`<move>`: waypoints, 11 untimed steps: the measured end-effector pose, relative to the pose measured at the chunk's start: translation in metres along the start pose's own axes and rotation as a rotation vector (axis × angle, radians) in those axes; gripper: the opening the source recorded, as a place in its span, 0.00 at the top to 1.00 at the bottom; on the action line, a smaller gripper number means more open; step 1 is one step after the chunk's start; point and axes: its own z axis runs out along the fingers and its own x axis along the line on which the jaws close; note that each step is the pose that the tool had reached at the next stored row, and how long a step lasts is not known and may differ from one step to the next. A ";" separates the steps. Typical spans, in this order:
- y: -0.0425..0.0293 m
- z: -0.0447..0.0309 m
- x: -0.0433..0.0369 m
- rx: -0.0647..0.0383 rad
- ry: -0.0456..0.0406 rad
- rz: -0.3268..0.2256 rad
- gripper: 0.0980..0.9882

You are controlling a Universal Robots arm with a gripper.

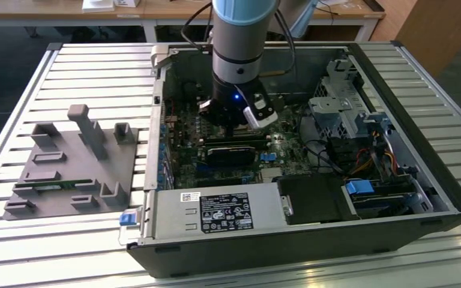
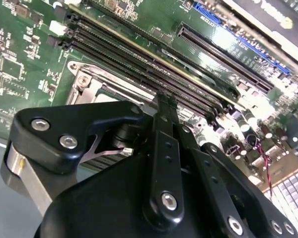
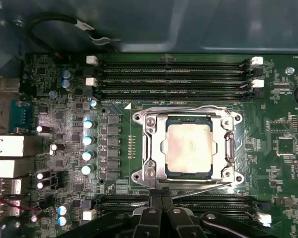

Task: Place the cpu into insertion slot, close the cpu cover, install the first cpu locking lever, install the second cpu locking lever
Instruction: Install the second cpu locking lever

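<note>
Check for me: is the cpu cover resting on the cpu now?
Touching. In the first wrist view the cpu cover lies flat around the cpu, its frame overlapping the chip's edges.

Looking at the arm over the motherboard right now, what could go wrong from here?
1. The gripper sits low beside the insertion slot, where the cpu already lies under the cpu cover; a slip might scrape it.
2. A locking lever runs close to the fingertips and might snag.
3. Memory slots flank the socket, so drifting may hit them.
</note>
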 end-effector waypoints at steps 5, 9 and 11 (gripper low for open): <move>-0.0013 0.0046 0.0001 -0.004 0.0002 0.000 0.99; -0.0086 0.0041 0.0003 -0.027 0.0003 0.000 0.99; -0.0114 0.0038 0.0023 -0.040 0.0002 0.000 0.99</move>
